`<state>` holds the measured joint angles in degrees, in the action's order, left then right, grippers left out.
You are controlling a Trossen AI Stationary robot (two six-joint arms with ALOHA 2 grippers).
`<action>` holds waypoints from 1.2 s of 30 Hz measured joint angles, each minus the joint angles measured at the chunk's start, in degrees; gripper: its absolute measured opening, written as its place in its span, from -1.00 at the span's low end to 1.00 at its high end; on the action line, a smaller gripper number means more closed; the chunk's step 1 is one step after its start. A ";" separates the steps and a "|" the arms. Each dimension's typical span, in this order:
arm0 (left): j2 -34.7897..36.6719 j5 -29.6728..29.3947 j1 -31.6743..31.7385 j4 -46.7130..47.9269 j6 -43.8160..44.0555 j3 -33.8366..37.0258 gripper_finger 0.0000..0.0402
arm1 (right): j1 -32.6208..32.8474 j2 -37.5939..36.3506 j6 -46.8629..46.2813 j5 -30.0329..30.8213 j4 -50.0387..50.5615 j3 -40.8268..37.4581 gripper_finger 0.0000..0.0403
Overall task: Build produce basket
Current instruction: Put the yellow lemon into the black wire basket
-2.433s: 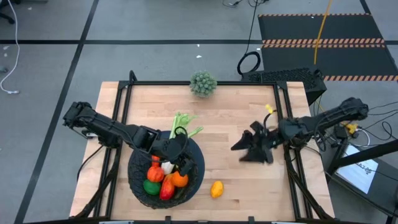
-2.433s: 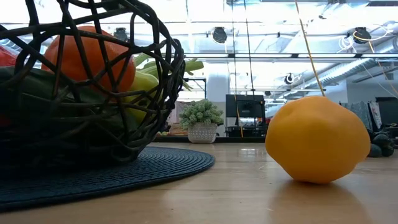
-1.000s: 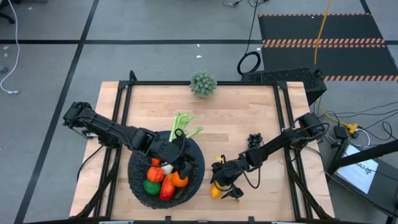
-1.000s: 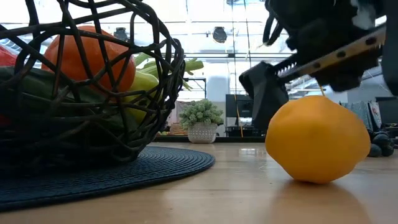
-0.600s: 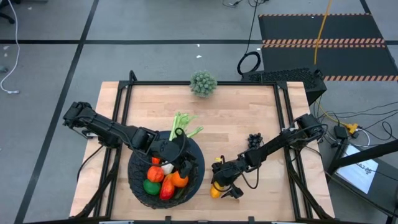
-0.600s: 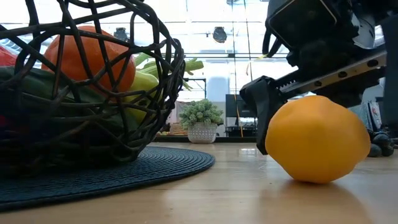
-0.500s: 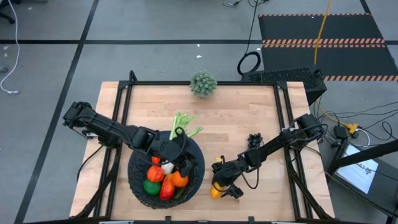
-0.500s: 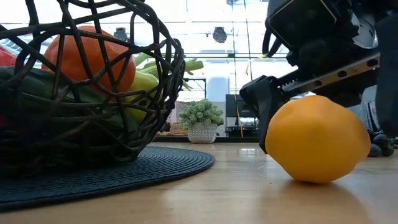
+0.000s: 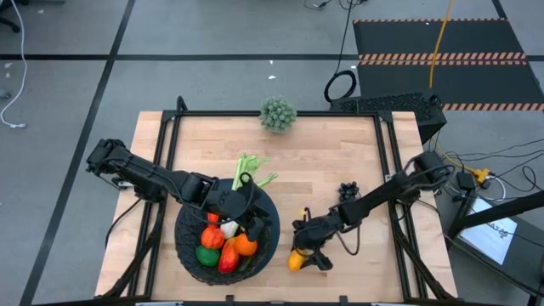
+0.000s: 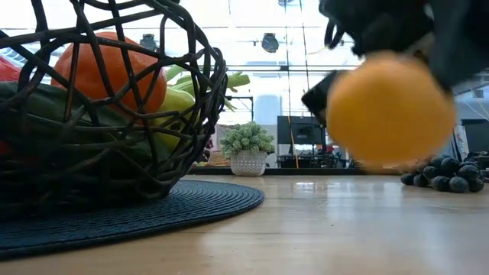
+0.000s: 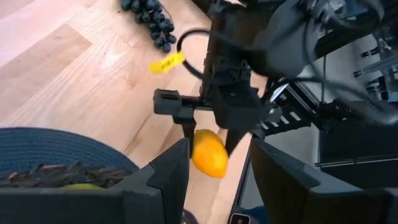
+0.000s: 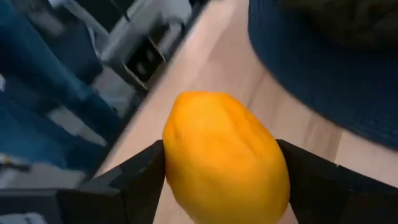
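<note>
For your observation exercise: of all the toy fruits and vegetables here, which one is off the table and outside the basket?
The yellow lemon: it hangs above the wood between the right gripper jaws. The grapes lie on the table; the others sit in the basket.

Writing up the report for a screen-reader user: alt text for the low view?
A yellow lemon hangs blurred above the wooden table, gripped by the right gripper. The black woven basket of produce fills the left side; purple grapes lie far right.

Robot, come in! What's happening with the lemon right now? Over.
Right gripper shut on lemon, lifted off table. Left gripper over basket. Grapes not in basket. Path clear.
</note>
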<state>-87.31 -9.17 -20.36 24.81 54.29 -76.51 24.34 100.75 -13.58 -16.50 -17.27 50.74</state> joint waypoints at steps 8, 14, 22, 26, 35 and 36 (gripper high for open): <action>0.00 0.09 -0.12 -2.02 -0.73 0.01 -0.15 | -0.01 -11.60 -17.89 1.29 5.13 0.00 0.35; 0.00 1.44 0.10 -8.65 0.25 0.02 -0.15 | -0.01 -18.43 -33.95 3.13 5.53 0.00 0.35; 0.26 1.60 1.90 -15.43 1.64 0.02 0.09 | -0.01 -25.72 -43.25 4.36 6.73 0.00 0.35; 0.92 1.73 3.09 -14.94 7.19 0.00 0.33 | -0.13 -29.61 -42.80 4.50 9.72 0.00 0.35; 1.57 1.42 4.44 -14.52 20.55 0.02 0.64 | -3.69 -37.11 -39.96 4.67 22.23 0.00 0.35; 1.37 0.84 4.50 -15.15 21.42 0.02 0.64 | -4.41 -37.82 -39.85 4.67 23.41 0.00 0.35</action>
<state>-85.94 -8.33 -15.86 9.67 75.71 -76.49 19.94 62.93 -53.43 -11.84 6.14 50.74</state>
